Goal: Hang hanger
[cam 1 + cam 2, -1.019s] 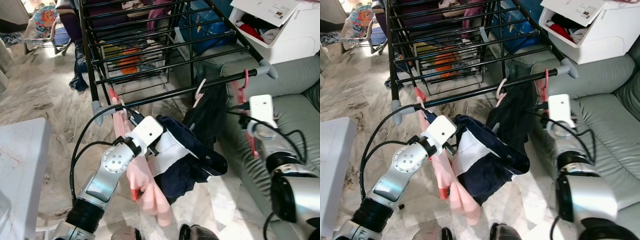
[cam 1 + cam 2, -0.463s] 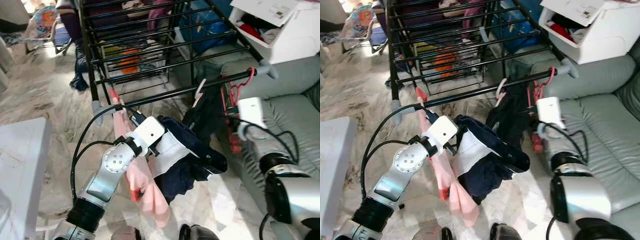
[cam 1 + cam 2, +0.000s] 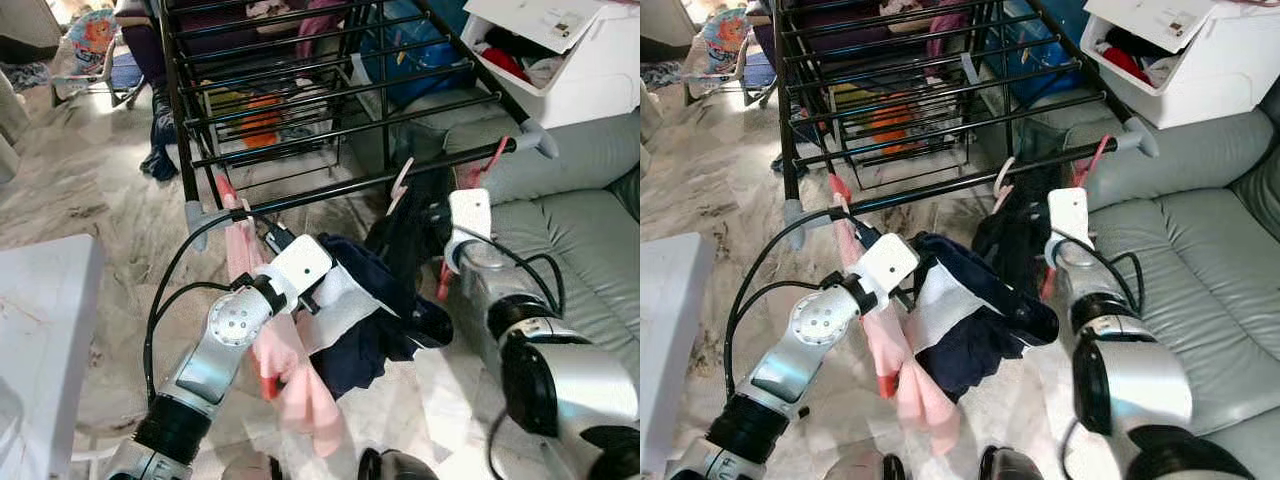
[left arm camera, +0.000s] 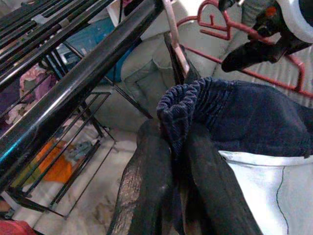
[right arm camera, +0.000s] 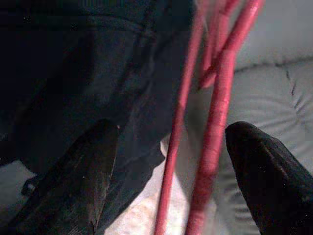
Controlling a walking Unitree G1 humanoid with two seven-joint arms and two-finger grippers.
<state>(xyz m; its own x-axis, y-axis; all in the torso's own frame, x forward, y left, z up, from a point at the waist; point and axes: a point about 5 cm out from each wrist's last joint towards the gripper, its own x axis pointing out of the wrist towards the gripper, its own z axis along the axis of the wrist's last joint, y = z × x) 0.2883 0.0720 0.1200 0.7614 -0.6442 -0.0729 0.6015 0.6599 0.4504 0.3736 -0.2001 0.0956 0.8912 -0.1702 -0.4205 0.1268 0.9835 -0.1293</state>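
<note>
Hanger, thin red plastic, sits between the spread right gripper; left gripper pinches navy garment.

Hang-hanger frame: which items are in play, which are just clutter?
In play:
- red hanger, hooked on the rack's front bar
- drying rack
- right pincer, open, fingers either side of the red hanger
- left pincer, shut on the navy garment

Clutter:
- pink garment hanging from the rack
- grey sofa
- white bin of clothes
- blue bag
</note>
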